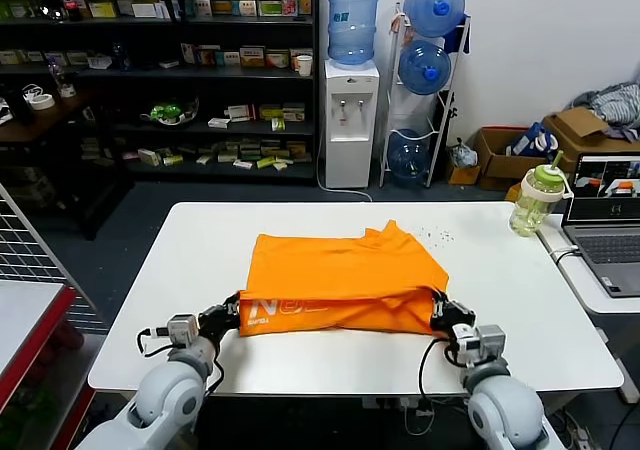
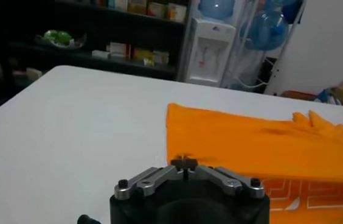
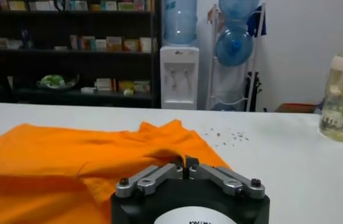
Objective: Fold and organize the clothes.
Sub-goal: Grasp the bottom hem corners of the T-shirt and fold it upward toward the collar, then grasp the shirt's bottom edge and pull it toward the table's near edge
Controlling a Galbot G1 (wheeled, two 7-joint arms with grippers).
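The bright orange T-shirt point(image 1: 340, 275) lies partly folded on the white table point(image 1: 200, 270), its near edge turned up so the white lettering point(image 1: 285, 308) shows along the front. My left gripper point(image 1: 236, 310) is shut on the shirt's near left corner; the left wrist view shows the closed tips point(image 2: 184, 162) pinching orange cloth point(image 2: 250, 143). My right gripper point(image 1: 440, 308) is shut on the near right corner; the right wrist view shows its tips point(image 3: 184, 163) closed on the cloth point(image 3: 56, 158). Both grippers hold the edge just above the table.
A green-lidded drink jar point(image 1: 536, 198) stands at the table's far right, next to a laptop point(image 1: 610, 220) on a side desk. Small dark specks point(image 1: 437, 236) lie behind the shirt. A wire-grid rack point(image 1: 25, 260) is at the left. Shelves and a water dispenser point(image 1: 350, 90) stand behind.
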